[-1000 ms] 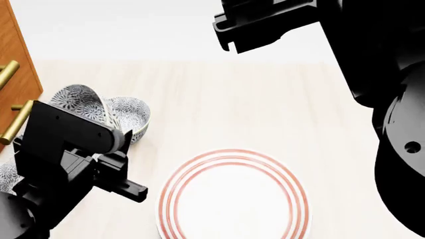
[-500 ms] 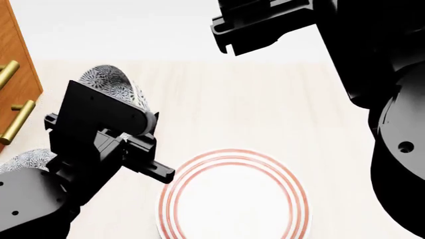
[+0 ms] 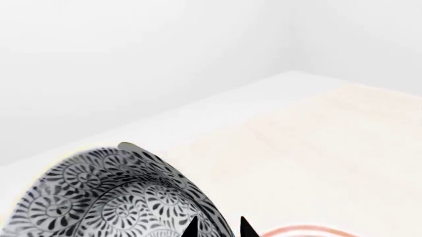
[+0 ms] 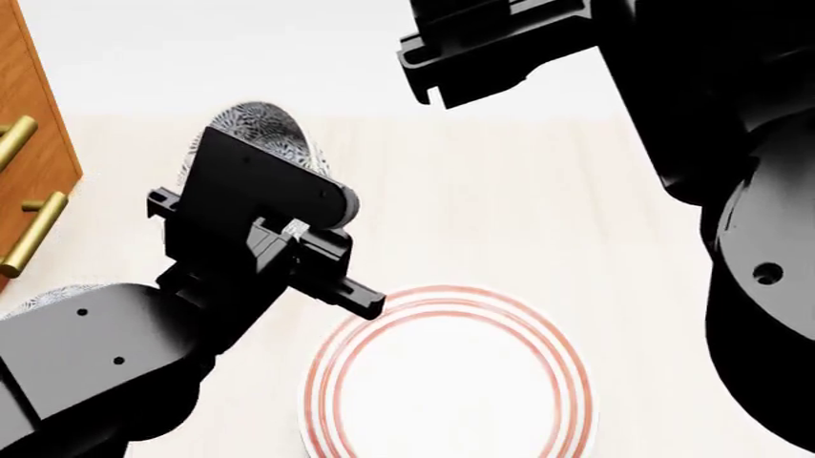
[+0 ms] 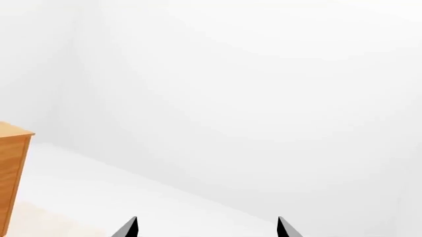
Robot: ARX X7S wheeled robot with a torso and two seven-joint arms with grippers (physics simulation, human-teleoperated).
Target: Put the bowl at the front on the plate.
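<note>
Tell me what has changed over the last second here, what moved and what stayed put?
The left gripper, shut on the bowl, carried it away from the other bowls near the cabinet and across toward the plate; it is now close to the plate's far-left rim but not yet over its middle. The plate has not moved. The right gripper stayed raised and open, holding nothing.

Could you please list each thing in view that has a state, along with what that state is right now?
bowl: lifted off the table, tilted, gripped at its rim.
plate: flat on the table, nothing on it.
left end effector: shut on the bowl, beside the plate.
right end effector: open, holding nothing, raised.
cabinet: drawers shut.
</note>
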